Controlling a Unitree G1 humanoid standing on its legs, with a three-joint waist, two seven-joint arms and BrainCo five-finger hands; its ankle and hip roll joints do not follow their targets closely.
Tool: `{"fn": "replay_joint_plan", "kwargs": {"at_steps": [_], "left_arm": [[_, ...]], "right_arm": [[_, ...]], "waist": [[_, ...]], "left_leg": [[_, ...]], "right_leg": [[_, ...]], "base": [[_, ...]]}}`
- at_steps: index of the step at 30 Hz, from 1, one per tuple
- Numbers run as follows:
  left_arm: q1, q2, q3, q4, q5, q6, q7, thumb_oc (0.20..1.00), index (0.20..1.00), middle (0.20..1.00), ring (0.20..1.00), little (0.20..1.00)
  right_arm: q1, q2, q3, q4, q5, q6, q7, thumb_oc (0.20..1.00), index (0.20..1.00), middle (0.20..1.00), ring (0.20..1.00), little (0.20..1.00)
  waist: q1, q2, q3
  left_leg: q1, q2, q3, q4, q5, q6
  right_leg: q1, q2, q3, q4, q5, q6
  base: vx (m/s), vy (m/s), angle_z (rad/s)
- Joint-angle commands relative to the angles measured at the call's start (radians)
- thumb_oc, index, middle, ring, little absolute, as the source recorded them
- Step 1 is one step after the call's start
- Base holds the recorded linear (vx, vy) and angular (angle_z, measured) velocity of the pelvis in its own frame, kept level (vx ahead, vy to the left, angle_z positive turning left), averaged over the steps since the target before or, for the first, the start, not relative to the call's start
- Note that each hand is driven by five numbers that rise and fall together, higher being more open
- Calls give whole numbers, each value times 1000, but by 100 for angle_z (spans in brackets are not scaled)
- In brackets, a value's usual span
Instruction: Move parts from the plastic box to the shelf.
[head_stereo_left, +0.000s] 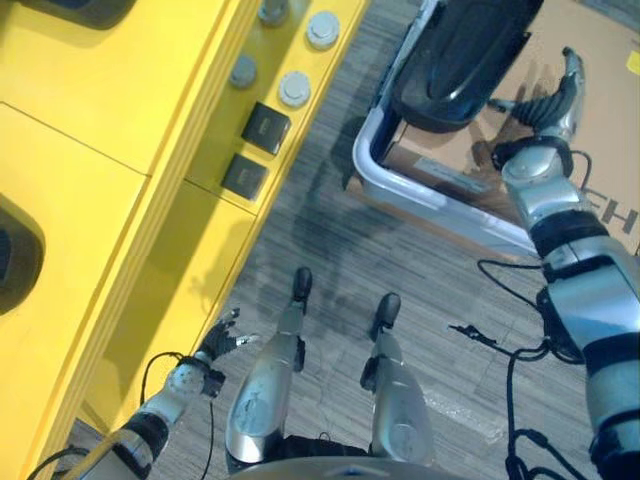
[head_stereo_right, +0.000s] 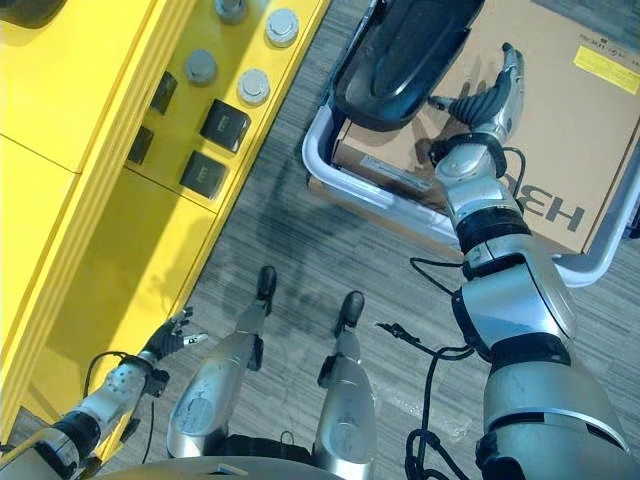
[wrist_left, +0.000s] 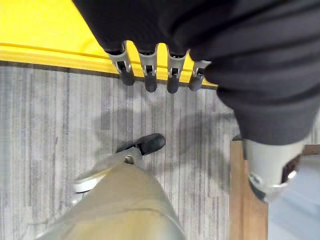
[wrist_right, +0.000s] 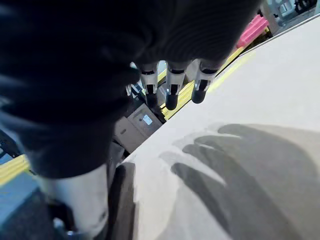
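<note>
A clear plastic box (head_stereo_left: 372, 165) stands on the floor at the upper right. In it lie a large black curved part (head_stereo_left: 460, 50) and a brown cardboard carton (head_stereo_right: 570, 120). My right hand (head_stereo_right: 492, 100) hovers over the carton beside the black part, open with straight fingers (wrist_right: 172, 87) and holding nothing; its shadow falls on the carton (wrist_right: 250, 130). The yellow shelf (head_stereo_left: 100, 200) runs along the left. My left hand (head_stereo_left: 222, 338) hangs low by the shelf's foot, open and empty, its fingers (wrist_left: 150, 75) straight above the floor.
On the shelf's ledge lie several grey round parts (head_stereo_left: 294, 88) and black square parts (head_stereo_left: 266, 127). Grey striped carpet (head_stereo_left: 320, 240) stretches between the shelf and the box.
</note>
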Motion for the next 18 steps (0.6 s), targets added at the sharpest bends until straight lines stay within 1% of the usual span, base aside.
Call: {"fn": "replay_joint_plan", "kwargs": {"at_steps": [1,4,7,10,12,14,18], "left_arm": [[-1,-20,-38,38,17,-52,-20,1000,1000,1000,1000,1000],[7,-27,-30,47,14,-56,-33,1000,1000,1000,1000,1000],[12,-34,-22,35,7,-46,-48,1000,1000,1000,1000,1000],[8,-37,-21,32,-4,-38,-54,1000,1000,1000,1000,1000],[8,-42,-23,33,-7,-33,-53,1000,1000,1000,1000,1000],[12,-46,-23,37,-6,-32,-52,1000,1000,1000,1000,1000],[6,-51,-22,53,-15,-13,-45,1000,1000,1000,1000,1000]], "right_arm": [[-99,-141,36,-39,-29,-20,-69,1000,1000,1000,1000,1000],[-96,-155,26,-52,-37,-12,-60,1000,1000,1000,1000,1000],[-88,-165,25,-58,-35,10,-18,1000,1000,1000,1000,1000],[-91,-159,34,-50,-46,28,7,1000,1000,1000,1000,1000],[-100,-151,51,-34,-47,46,26,1000,1000,1000,1000,1000],[-106,-145,64,-16,-39,51,41,1000,1000,1000,1000,1000],[-140,-122,96,32,11,76,92,1000,1000,1000,1000,1000]], "waist": [[4,-8,-56],[3,-14,-82],[7,-18,-107],[11,-18,-113],[15,-16,-112],[20,-14,-109],[30,-9,-90]], "left_leg": [[45,14,-36,47,-119,-30],[65,20,-34,45,-126,-32],[86,25,-30,49,-138,-31],[91,23,-31,52,-142,-30],[90,21,-33,56,-144,-28],[87,19,-34,59,-144,-28],[68,12,-38,68,-143,-25]], "right_leg": [[-13,-63,-20,96,-88,34],[7,-59,-19,91,-94,31],[34,-59,-26,84,-100,28],[41,-60,-29,81,-102,28],[41,-62,-32,82,-102,27],[43,-63,-34,81,-102,26],[28,-70,-41,87,-98,30]], "base": [[47,22,4],[58,14,6],[66,8,5],[16,4,1],[0,0,0],[0,0,0],[-32,31,2]]}}
